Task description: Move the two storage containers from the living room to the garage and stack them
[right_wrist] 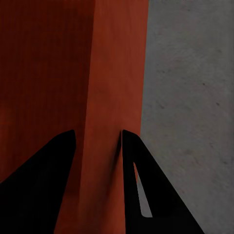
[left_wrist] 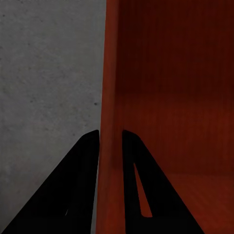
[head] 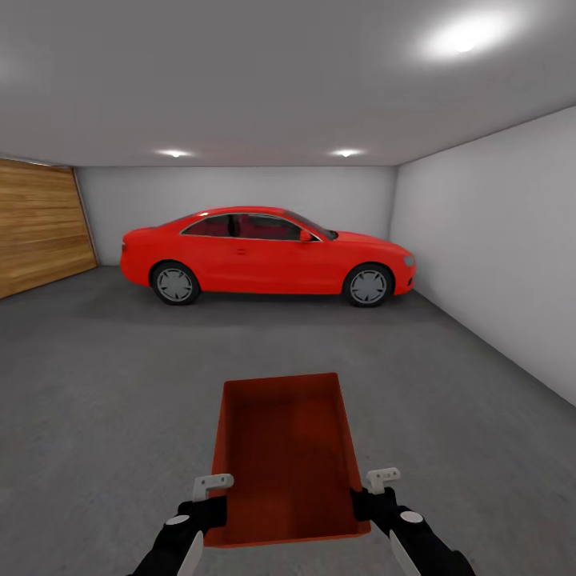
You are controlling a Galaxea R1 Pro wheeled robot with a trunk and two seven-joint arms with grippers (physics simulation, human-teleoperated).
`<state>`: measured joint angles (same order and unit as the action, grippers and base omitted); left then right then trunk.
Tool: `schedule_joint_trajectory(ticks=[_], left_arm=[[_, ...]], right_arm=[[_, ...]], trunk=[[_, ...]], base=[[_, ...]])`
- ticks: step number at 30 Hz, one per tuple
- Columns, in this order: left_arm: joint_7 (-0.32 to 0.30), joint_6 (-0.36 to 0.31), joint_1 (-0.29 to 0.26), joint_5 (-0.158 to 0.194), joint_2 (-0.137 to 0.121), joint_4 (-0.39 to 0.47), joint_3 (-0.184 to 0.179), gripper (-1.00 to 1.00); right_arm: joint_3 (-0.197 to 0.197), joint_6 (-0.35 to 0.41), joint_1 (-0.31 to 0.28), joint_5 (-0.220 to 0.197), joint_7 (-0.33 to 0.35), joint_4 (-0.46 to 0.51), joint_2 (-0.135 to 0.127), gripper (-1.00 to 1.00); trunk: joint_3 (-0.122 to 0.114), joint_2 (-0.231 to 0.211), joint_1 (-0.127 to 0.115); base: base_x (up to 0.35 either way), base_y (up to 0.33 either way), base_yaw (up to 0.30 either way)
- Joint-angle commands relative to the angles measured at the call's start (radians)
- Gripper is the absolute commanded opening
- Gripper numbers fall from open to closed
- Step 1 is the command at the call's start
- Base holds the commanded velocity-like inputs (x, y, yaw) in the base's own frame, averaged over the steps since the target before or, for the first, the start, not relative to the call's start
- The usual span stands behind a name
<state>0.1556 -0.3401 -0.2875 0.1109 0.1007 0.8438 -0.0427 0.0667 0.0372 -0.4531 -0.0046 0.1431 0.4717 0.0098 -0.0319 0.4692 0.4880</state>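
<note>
Head view: the storage container, orange-red and open-topped, is sitting between the two arms, in front of the robot, over the dark grey floor of the garage. The left pincer is gripping the container's left wall near its near corner; the right pincer is gripping the right wall opposite. Whether the container is resting on the floor or hanging above it cannot be told from here. Beyond it a red car is standing side-on against the white back wall, well apart from the container. A wood-plank door is showing at the left, a white side wall at the right.

Left wrist view: the left pincer is clenching the container wall, one black finger lying on the outer side, the other inside. This view is giving the thin wall edge-on and the container's inner base, with mottled floor alongside.

Right wrist view: the right pincer is straddling the container wall likewise, one finger outside, over the floor. The fingers are closing on the wall.
</note>
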Motion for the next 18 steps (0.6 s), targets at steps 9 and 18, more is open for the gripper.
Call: schedule_joint_trajectory(ticks=[9, 18], left_arm=[[0.039, 0.039, 0.001, -0.04, -0.018, 0.003, -0.004, -1.0], [0.039, 0.039, 0.001, -0.04, -0.018, 0.003, -0.004, -1.0]], right_arm=[[-0.005, 0.005, -0.001, -0.035, 0.058, -0.002, -0.001, -1.0], [-0.005, 0.006, -0.001, -0.035, 0.058, -0.001, -0.001, -1.0]], trunk=[[0.0, 0.001, 0.0], [0.0, 0.001, 0.0]], base=[[0.0, 0.0, 0.0], [0.006, 0.0, 0.0]])
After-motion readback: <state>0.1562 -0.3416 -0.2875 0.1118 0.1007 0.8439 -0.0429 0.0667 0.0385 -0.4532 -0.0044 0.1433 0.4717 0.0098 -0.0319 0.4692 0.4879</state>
